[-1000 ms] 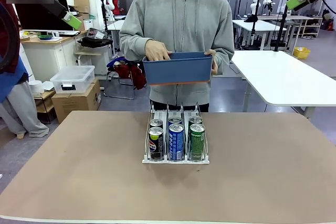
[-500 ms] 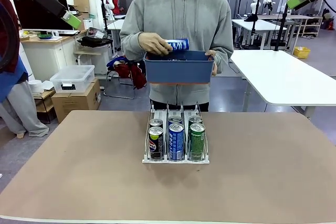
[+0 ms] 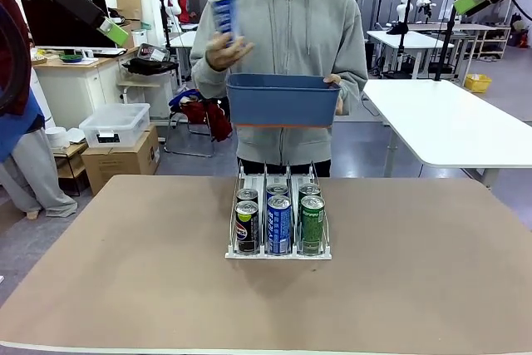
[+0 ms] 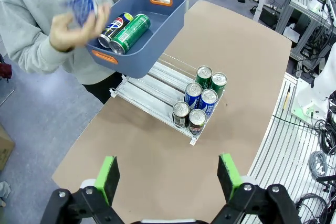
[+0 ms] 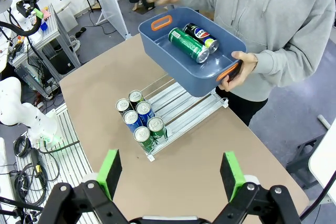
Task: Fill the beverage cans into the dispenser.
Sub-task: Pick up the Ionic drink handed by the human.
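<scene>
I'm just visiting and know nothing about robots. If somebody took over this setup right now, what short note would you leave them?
Left gripper: fingers open, holding nothing, high above the table.
Right gripper: the same.
Person: one hand lifts a blue can; the other hand holds the blue tub, with a green can and a black can lying in it.
Done: six cans stand in the dispenser, two per lane, at the robot's end.
Left: those three cans to load.
</scene>
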